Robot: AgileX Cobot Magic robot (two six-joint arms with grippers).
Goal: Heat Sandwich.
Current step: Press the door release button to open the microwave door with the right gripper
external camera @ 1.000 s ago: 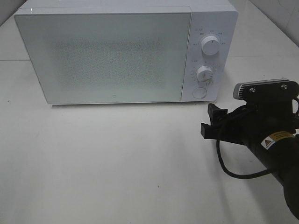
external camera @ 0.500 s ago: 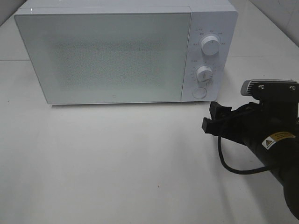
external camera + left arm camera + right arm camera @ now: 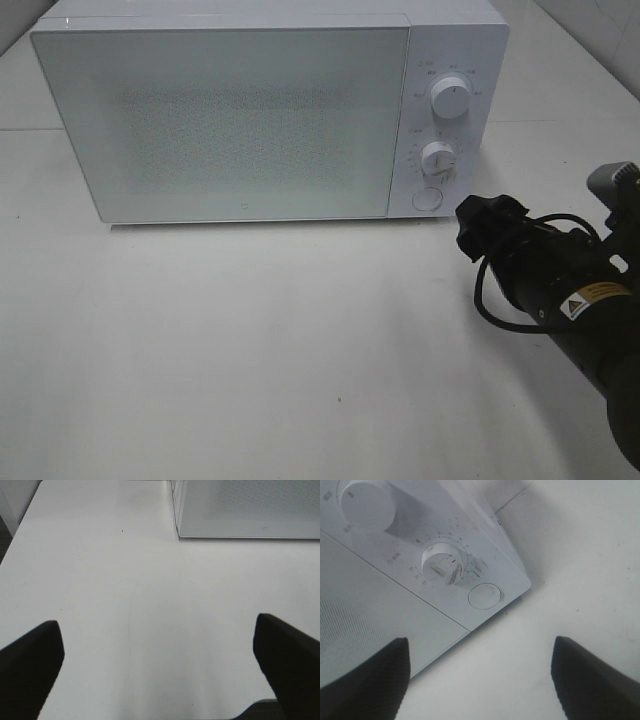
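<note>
At about 3 o'clock in the high view, the right gripper (image 3: 482,224) hangs over the white table (image 3: 250,360), its black tip aimed toward 10 o'clock. It sits just beside the microwave (image 3: 300,12) without touching it, at roughly 4 o'clock from the round button (image 3: 427,198). A black cable (image 3: 495,315) loops under the arm, which carries a yellow warning label (image 3: 590,298) on its dark sleeve.

The microwave fills the 11-to-1 o'clock part of that view. Its door (image 3: 220,125) is shut. The control strip runs down the 3 o'clock side of the door, with the upper dial (image 3: 451,98) at its 12 o'clock end. The lower dial (image 3: 438,156) sits under it and the round button at the 6 o'clock end.

From the right wrist camera, the gripper's two dark fingers (image 3: 365,680) stand well apart with nothing between them. The lower dial and round button lie just beyond.

The left gripper (image 3: 157,622) shows only in its own wrist view. Its fingers (image 3: 30,665) are spread wide over the tabletop, gripping nothing, with a lower corner of the microwave well ahead.

No view shows the sandwich. The door's frosted, speckled pane hides the inside, so its place cannot be told.
</note>
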